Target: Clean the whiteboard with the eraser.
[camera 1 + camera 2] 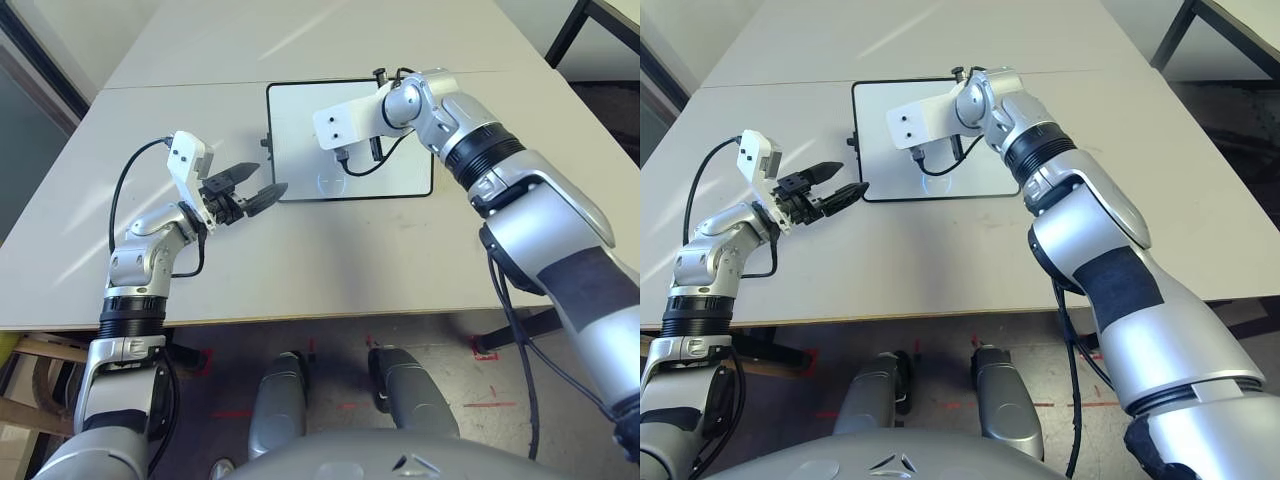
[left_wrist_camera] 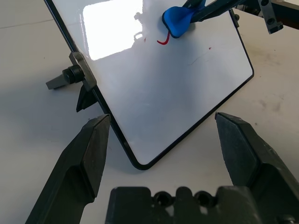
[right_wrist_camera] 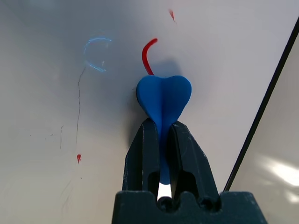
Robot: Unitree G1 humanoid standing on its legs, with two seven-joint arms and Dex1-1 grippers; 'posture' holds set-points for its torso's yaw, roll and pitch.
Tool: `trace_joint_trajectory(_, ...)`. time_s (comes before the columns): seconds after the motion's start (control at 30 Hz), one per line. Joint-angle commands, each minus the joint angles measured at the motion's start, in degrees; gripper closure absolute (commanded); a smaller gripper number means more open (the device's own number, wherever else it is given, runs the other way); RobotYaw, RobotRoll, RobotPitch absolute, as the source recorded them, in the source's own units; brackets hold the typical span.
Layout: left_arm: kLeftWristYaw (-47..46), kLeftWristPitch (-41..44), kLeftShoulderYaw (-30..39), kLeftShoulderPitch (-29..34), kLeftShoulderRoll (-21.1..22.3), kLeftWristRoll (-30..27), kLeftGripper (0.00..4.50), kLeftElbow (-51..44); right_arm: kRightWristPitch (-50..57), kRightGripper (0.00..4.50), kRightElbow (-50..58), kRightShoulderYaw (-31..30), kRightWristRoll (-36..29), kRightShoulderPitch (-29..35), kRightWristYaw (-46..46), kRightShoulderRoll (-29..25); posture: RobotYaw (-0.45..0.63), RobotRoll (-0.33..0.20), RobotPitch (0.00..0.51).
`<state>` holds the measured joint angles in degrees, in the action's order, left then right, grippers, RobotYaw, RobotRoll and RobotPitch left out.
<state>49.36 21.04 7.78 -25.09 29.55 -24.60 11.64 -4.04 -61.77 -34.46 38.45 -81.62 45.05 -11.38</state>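
The whiteboard stands tilted on the grey table, black-framed, with a knob on its left side. My right gripper is shut on the blue eraser, whose end presses on the board just below a curved red stroke. Small red specks and a faint blue round reflection also show on the board. The eraser is also visible from the left wrist. My left gripper hovers open at the board's near left corner, holding nothing.
A seam joins this table to a second one behind it. The table's front edge runs close to my body. Dark furniture legs stand at the far right. A black cable hangs from my right wrist over the board.
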Motion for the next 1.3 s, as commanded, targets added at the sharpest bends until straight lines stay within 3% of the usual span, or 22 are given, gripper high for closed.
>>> trace_joint_trajectory(0.03,-0.18,0.57,-0.26,1.02,-0.20,-0.09,0.00,-1.28,0.41,4.43,1.48,-1.12,0.55,0.82,0.80,1.50,-0.08,0.000,0.128)
trace_joint_trajectory(0.43,-0.41,0.54,-0.41,1.63,-0.68,-0.04,0.00,-1.72,0.53,4.43,0.12,-2.40,2.15,-0.14,-0.79,3.67,-0.07,0.000,0.130)
trace_joint_trajectory(1.3,0.28,0.11,-0.60,0.03,-1.02,0.36,0.00,0.02,-1.50,4.44,-0.63,-6.36,6.59,1.81,0.22,-4.77,-0.10,0.000,0.127)
